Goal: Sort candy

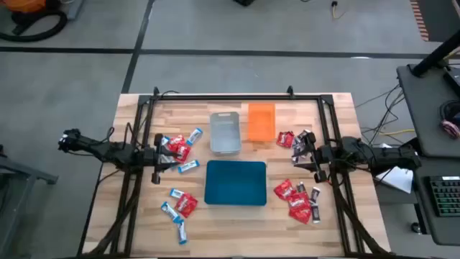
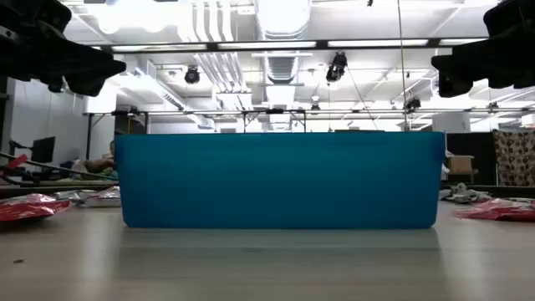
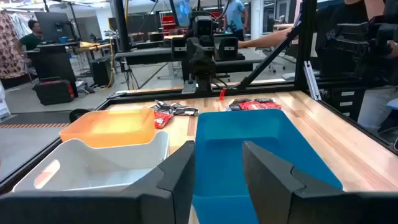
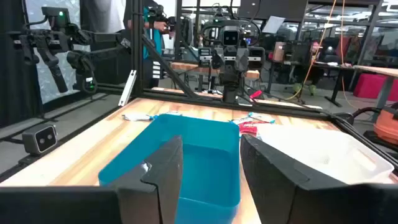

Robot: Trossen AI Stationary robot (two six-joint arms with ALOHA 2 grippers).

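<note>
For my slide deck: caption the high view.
Both hands, left and right, flank three empty trays, candy scattered on each side.

three trays mid-frame: one grey tray (image 1: 225,134), one orange tray (image 1: 261,121), one blue tray (image 1: 236,183), four candy clusters: upper-left candy (image 1: 179,149), lower-left candy (image 1: 180,207), upper-right candy (image 1: 295,141), lower-right candy (image 1: 298,198), exact piece counts unclear, two arms
</note>
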